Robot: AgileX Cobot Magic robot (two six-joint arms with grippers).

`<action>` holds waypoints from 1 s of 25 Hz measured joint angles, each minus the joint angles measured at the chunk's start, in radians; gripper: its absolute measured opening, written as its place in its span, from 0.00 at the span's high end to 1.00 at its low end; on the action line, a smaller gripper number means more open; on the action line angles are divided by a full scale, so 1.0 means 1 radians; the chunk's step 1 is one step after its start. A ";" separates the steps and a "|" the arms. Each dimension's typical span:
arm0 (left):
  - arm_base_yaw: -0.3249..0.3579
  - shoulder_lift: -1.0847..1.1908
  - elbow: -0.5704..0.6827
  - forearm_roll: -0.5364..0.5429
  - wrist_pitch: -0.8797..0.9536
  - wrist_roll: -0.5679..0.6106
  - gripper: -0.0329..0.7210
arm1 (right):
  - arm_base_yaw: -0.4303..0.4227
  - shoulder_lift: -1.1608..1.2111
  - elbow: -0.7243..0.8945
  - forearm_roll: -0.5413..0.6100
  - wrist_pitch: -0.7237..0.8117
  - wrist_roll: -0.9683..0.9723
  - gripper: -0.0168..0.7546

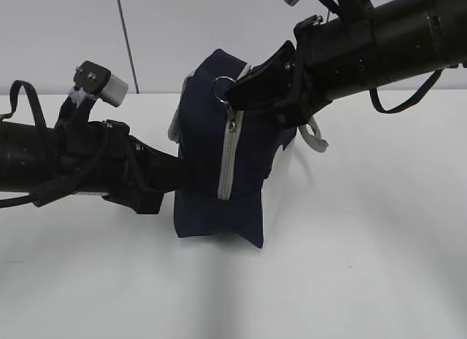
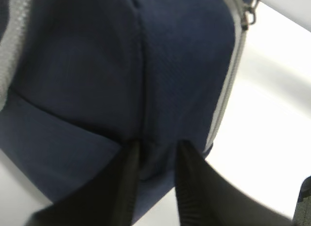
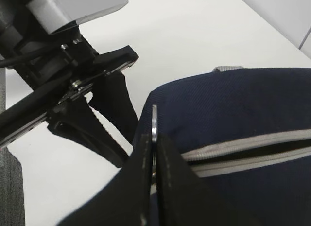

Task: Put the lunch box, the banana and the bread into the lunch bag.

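Observation:
The navy lunch bag hangs from my right gripper above the white table, its grey zipper facing the camera. My left gripper is closing on a fold of the bag's fabric low on its left side; the left wrist view shows the fold between my fingers. My right gripper is shut on the metal ring pull at the bag's top, and the ring's edge sticks out between the fingers. The lunch box, banana and bread are out of view.
A grey webbing handle hangs behind the bag on the right. In the right wrist view a dark gap shows between the zipper tapes, and the left arm lies beyond the bag. White table lies below the bag.

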 joint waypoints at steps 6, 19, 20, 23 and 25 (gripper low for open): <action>0.000 0.000 0.000 0.000 -0.004 0.002 0.96 | 0.000 0.000 0.000 -0.002 0.000 0.002 1.00; 0.000 0.000 0.000 0.000 0.009 -0.002 0.96 | 0.000 0.000 -0.019 -0.008 0.000 0.002 1.00; 0.000 0.000 0.000 0.000 0.012 -0.004 0.96 | 0.000 0.000 -0.028 -0.012 0.000 0.002 1.00; 0.000 0.000 0.001 0.000 0.020 -0.008 0.96 | 0.000 0.000 -0.066 -0.017 -0.008 0.006 1.00; 0.000 0.000 0.006 0.000 0.027 -0.011 0.96 | 0.000 0.000 -0.081 -0.020 -0.027 0.010 1.00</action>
